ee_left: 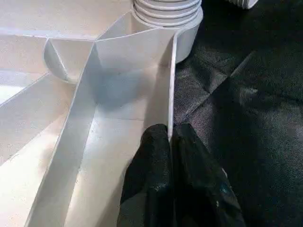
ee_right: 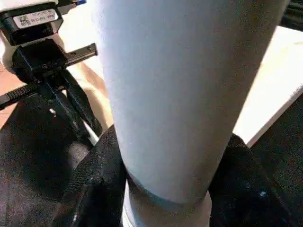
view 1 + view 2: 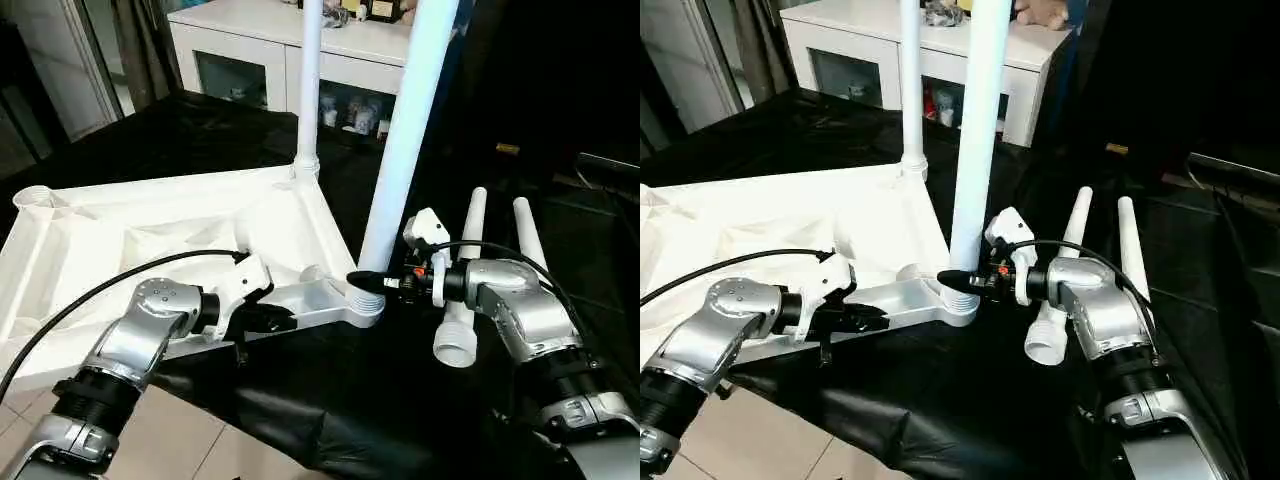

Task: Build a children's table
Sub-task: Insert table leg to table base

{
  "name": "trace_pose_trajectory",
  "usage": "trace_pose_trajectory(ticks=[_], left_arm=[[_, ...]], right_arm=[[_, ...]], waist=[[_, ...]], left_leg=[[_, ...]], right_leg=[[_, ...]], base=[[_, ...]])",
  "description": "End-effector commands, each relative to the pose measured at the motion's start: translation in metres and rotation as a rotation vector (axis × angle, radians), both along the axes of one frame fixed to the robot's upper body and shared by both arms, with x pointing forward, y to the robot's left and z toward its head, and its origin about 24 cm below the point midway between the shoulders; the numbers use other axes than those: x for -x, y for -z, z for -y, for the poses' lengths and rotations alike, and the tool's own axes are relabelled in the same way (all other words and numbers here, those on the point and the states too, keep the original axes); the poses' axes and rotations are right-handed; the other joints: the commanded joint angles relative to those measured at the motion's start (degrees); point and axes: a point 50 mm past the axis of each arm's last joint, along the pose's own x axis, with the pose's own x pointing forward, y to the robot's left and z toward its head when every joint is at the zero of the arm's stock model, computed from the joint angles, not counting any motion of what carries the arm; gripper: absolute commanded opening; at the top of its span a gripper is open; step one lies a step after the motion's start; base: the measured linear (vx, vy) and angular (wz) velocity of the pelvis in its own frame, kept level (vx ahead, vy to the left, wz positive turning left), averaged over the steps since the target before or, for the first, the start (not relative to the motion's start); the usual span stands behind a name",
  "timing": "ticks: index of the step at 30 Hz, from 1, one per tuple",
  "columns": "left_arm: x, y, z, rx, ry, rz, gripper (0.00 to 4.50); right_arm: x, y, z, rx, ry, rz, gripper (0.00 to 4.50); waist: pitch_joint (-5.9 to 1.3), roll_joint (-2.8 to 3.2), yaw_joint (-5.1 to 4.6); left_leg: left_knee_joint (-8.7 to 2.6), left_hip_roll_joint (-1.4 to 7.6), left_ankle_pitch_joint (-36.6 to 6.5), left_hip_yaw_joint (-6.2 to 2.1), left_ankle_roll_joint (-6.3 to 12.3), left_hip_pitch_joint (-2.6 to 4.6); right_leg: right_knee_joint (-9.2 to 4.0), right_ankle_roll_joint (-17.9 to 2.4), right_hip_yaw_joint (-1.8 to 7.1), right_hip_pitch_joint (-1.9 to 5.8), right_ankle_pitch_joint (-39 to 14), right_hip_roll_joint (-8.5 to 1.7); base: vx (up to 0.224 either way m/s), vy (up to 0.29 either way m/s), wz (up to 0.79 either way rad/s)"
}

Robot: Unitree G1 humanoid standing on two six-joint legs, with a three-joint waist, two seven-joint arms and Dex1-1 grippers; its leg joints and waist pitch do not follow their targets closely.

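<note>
With the upturned tabletop (image 3: 150,240) on the black cloth (image 3: 330,400), the left gripper (image 3: 275,320) pinches its near rim while the right gripper (image 3: 372,281) clasps a standing leg (image 3: 405,140) at the corner socket — best kept plumb and turned steadily — beside two loose legs (image 3: 490,260).

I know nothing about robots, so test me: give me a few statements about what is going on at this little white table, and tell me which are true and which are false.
1. The tabletop lies upside down, ribbed side up. True.
2. All four legs are fitted. False: two stand in corner sockets; two spare legs lie on the black cloth.
3. The right tool grips the near upright leg low down. True.
4. The left tool is wide open. False: it pinches the tabletop's edge.
5. A white cabinet stands behind. True.
</note>
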Motion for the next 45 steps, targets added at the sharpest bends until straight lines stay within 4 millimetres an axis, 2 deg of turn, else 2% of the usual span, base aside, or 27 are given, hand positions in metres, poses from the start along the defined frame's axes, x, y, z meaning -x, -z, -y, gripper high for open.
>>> trace_pose_trajectory(ticks=[1,5,12,15,18,19,20,21,22,23,24,25,26,27,28,29,30,31,32,33,34,35,36,37,40,42,45], left_arm=[[-0.01,-0.013,0.002,0.039,-0.03,0.071,0.0],[-0.007,-0.014,0.001,0.037,0.001,0.067,0.0],[-0.009,-0.015,-0.001,0.026,0.003,0.07,0.0],[-0.013,-0.016,-0.001,0.03,-0.034,0.077,0.0],[-0.017,-0.017,-0.002,0.03,-0.074,0.08,0.0],[-0.019,-0.018,-0.002,0.03,-0.092,0.079,0.0],[-0.019,-0.018,-0.002,0.03,-0.092,0.079,0.0],[-0.023,-0.019,-0.002,0.033,-0.134,0.082,0.0],[-0.027,-0.021,-0.003,0.031,-0.177,0.078,0.0],[-0.027,-0.021,-0.003,0.031,-0.181,0.078,0.0],[-0.032,-0.023,-0.004,0.026,-0.231,0.075,0.0],[-0.035,-0.023,-0.004,0.024,-0.261,0.065,0.0],[-0.036,-0.024,-0.004,0.023,-0.27,0.062,0.0],[-0.037,-0.024,-0.004,0.021,-0.289,0.055,0.0],[-0.043,-0.024,0.0,0.012,-0.358,0.038,0.0],[-0.046,-0.024,0.003,0.005,-0.386,0.03,0.0],[-0.049,-0.024,0.007,-0.001,-0.416,0.033,0.0],[-0.051,-0.023,0.012,-0.008,-0.442,0.031,0.0],[-0.053,-0.022,0.018,-0.015,-0.466,0.027,0.0],[-0.054,-0.021,0.028,-0.021,-0.486,0.028,0.0],[-0.055,-0.021,0.03,-0.023,-0.491,0.028,0.0],[-0.055,-0.021,0.037,-0.016,-0.493,0.02,0.0],[-0.055,-0.021,0.043,-0.012,-0.495,0.017,0.0],[-0.055,-0.019,0.05,-0.015,-0.503,0.011,0.0],[-0.056,-0.017,0.051,-0.033,-0.528,0.013,0.0],[-0.056,-0.014,0.049,-0.044,-0.549,0.007,0.0],[-0.056,-0.012,0.045,-0.062,-0.551,0.007,0.0]], right_arm=[[0.02,0.039,-0.004,0.033,-0.056,-0.194,1.89],[0.023,0.041,-0.004,0.043,-0.086,-0.19,1.89],[0.022,0.042,-0.002,0.033,-0.077,-0.192,1.89],[0.017,0.043,-0.003,0.029,-0.011,-0.175,1.89],[0.01,0.044,-0.005,0.047,0.082,-0.151,1.89],[0.008,0.045,-0.006,0.057,0.117,-0.146,1.89],[0.008,0.045,-0.006,0.057,0.117,-0.146,1.89],[0.004,0.046,-0.008,0.069,0.182,-0.135,1.89],[0.0,0.048,-0.011,0.079,0.242,-0.126,1.89],[0.0,0.048,-0.012,0.08,0.248,-0.125,1.89],[-0.004,0.05,-0.017,0.09,0.337,-0.119,1.89],[-0.007,0.053,-0.019,0.09,0.411,-0.129,1.89],[-0.008,0.053,-0.02,0.089,0.428,-0.134,1.89],[-0.009,0.055,-0.022,0.087,0.468,-0.147,1.89],[-0.014,0.062,-0.03,0.102,0.598,-0.191,1.89],[-0.015,0.064,-0.035,0.105,0.63,-0.205,1.89],[-0.016,0.066,-0.042,0.1,0.664,-0.229,1.89],[-0.017,0.067,-0.048,0.091,0.694,-0.248,1.89],[-0.018,0.068,-0.055,0.078,0.723,-0.272,1.89],[-0.018,0.069,-0.063,0.069,0.75,-0.307,1.89],[-0.018,0.069,-0.066,0.067,0.757,-0.316,1.89],[-0.018,0.069,-0.07,0.075,0.755,-0.319,1.89],[-0.018,0.069,-0.074,0.091,0.748,-0.313,1.89],[-0.018,0.069,-0.078,0.116,0.739,-0.297,1.89],[-0.019,0.068,-0.081,0.121,0.745,-0.294,1.89],[-0.02,0.067,-0.082,0.131,0.738,-0.284,1.89],[-0.018,0.069,-0.085,0.139,0.707,-0.297,1.89]], waist=[[-2.99,-0.04,0.16],[-3.0,0.24,0.19],[-3.05,0.18,0.13],[-2.92,0.16,0.06],[-2.43,0.1,-0.16],[-2.08,-0.16,-0.44],[-1.8,0.05,-0.83],[-1.88,0.07,-0.92],[-2.05,0.58,-1.35],[-2.0,1.26,-2.12],[-1.98,1.05,-2.61],[-1.89,2.02,-3.14],[-1.85,2.52,-3.33],[-1.45,2.88,-3.22],[-0.95,3.3,-1.44],[-0.35,1.83,-1.16],[-0.91,-0.36,-1.22],[-0.58,-1.66,-0.85],[-1.89,-1.36,0.08],[-1.76,-0.65,0.64],[-2.35,0.03,0.4],[-2.45,0.29,0.24],[-2.38,-0.13,0.12],[-2.13,-0.13,0.1],[-1.55,0.07,-0.28],[-1.65,0.29,-0.5],[-1.9,0.59,-0.67]], left_leg=[[-4.34,1.47,-10.1,-0.33,2.12,-0.32],[-4.37,1.48,-10.4,-0.4,2.07,-0.23],[-4.45,1.6,-10.5,-0.41,2.08,-0.29],[-4.45,1.5,-11.5,-0.39,1.93,-0.17],[-4.47,1.22,-13.8,-0.42,1.47,0.18],[-4.35,1.02,-16.0,-0.47,1.14,0.59],[-4.14,0.74,-18.7,-0.75,0.68,1.15],[-4.06,0.74,-19.5,-0.87,0.48,1.5],[-4.35,0.98,-20.7,-1.23,0.56,1.79],[-5.02,1.67,-23.1,-1.85,0.46,1.54],[-5.33,2.03,-24.5,-2.07,0.45,1.36],[-6.05,2.99,-28.7,-2.63,0.23,1.3],[-7.76,4.98,-34.8,-3.26,0.13,0.74],[-9.56,6.36,-39.1,-3.68,-0.12,-0.28],[-12.65,7.75,-45.7,-2.58,-1.01,-1.93],[-12.62,5.73,-45.9,0.16,-1.21,0.0],[-8.26,3.16,-40.7,-0.43,-2.31,2.48],[3.95,-1.36,-19.7,0.2,-1.49,6.93],[0.95,0.22,-7.4,-1.6,0.29,-0.11],[-1.29,1.0,-6.4,-2.09,-0.26,-0.94],[-4.26,1.75,-9.4,-2.06,-2.12,-0.36],[-4.84,1.99,-12.7,-1.66,-3.06,1.13],[-5.05,1.91,-13.1,-1.46,-2.95,1.3],[-5.34,1.78,-14.1,-1.12,-2.55,1.29],[-5.18,1.42,-20.8,-1.21,-1.77,2.11],[-5.46,1.68,-22.4,-1.55,-1.77,2.21],[-6.16,2.08,-21.6,-1.8,-1.48,1.82]], right_leg=[[-5.42,-4.4,2.39,3.47,-27.7,-4.31],[-5.44,-4.3,2.39,3.39,-28.0,-4.34],[-5.23,-5.3,2.43,3.47,-26.2,-4.32],[-5.51,-4.9,2.37,3.35,-28.2,-4.34],[-6.45,-3.0,2.08,2.88,-34.5,-4.35],[-7.29,-1.4,1.66,2.57,-39.6,-4.41],[-8.2,0.5,0.92,2.37,-44.7,-4.52],[-8.54,1.2,0.6,2.3,-45.9,-4.64],[-8.93,1.0,-0.08,2.68,-44.7,-4.72],[-9.17,0.4,-1.49,3.56,-41.8,-4.72],[-9.31,0.4,-2.08,4.04,-40.3,-4.68],[-9.15,0.1,-3.45,5.02,-36.6,-4.63],[-6.71,-0.8,-3.54,6.53,-30.1,-4.34],[-3.38,-1.5,-3.24,7.49,-25.8,-3.99],[3.9,-3.3,-1.37,7.96,-16.3,-3.55],[4.56,-3.3,0.43,5.73,-19.0,-2.52],[-0.76,-1.6,2.35,3.3,-33.8,-4.09],[-10.92,2.9,0.88,-2.92,-64.3,-9.09],[-7.9,2.7,3.2,4.79,-60.0,-11.81],[-7.25,2.2,2.2,5.72,-54.6,-10.99],[-5.4,0.9,0.53,4.51,-40.4,-7.02],[-4.97,-1.8,0.32,3.75,-30.0,-5.66],[-4.84,-3.1,0.38,3.83,-26.8,-5.49],[-4.83,-4.7,0.48,3.96,-25.3,-5.33],[-7.05,-1.4,-0.37,3.46,-38.4,-5.84],[-7.56,-0.3,-0.86,3.64,-38.8,-5.93],[-7.31,-1.3,-0.93,4.36,-33.8,-6.03]], base=[[0.0,0.0,0.0],[0.0,0.0,0.0],[0.0,0.0,0.0],[0.0,0.0,0.0],[0.0,0.0,0.0],[0.0,0.0,0.0],[0.0,0.0,0.0],[0.0,0.0,0.0],[0.0,0.0,0.0],[0.0,0.0,0.0],[-0.054,0.042,-0.12],[-0.057,0.045,-0.15],[-0.057,0.045,-0.15],[-0.096,0.018,-0.1],[-0.08,-0.027,0.09],[-0.08,-0.027,0.09],[0.027,-0.103,0.15],[0.023,-0.1,-0.17],[0.023,-0.1,-0.17],[0.034,-0.002,-0.37],[0.0,0.0,0.0],[0.0,0.0,0.0],[0.0,0.0,0.0],[0.0,0.0,0.0],[0.0,0.0,0.0],[0.0,0.0,0.0],[0.0,0.0,0.0]])
